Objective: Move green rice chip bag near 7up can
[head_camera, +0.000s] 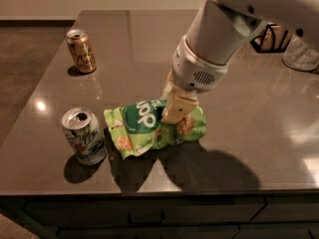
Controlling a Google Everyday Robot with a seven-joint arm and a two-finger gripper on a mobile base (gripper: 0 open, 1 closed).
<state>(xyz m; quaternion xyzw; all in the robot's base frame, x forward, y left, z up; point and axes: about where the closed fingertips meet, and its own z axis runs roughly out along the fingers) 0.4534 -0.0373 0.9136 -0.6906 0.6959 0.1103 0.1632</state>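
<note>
**Green rice chip bag under my opening gripper, just beside the 7up can**

Green rice chip bag (144, 126) sits at the front of the dark countertop (249, 133), crumpled, with its dark green oval logo turned up and its white lettering upside down from this view. Orange chip pictures show on its lower left and right parts. My gripper (174, 117) comes down onto the bag's upper right part, and my jaws are letting go of the foil there; one beige finger (177, 106) lies across the bag's top edge, the other is hidden behind it. I cannot tell whether the bag's underside rests on the countertop or hangs just off it. A broad shadow spreads under the bag and toward the front edge.

To the left of the bag stands the 7up can (83, 136), upright, its opened top facing the camera. The bag's left edge lies just beside the can; I cannot tell whether the two touch.

A brown-gold can (81, 51) stands upright near the far left corner, well apart from both the bag and the 7up can. My white arm (219, 39) reaches in from the upper right. Behind it, at the far right of the counter, are a black wire holder (266, 36) and a clear object (301, 54) cut off by the frame edge. Below the counter's front edge, a drawer handle (146, 218) shows.
</note>
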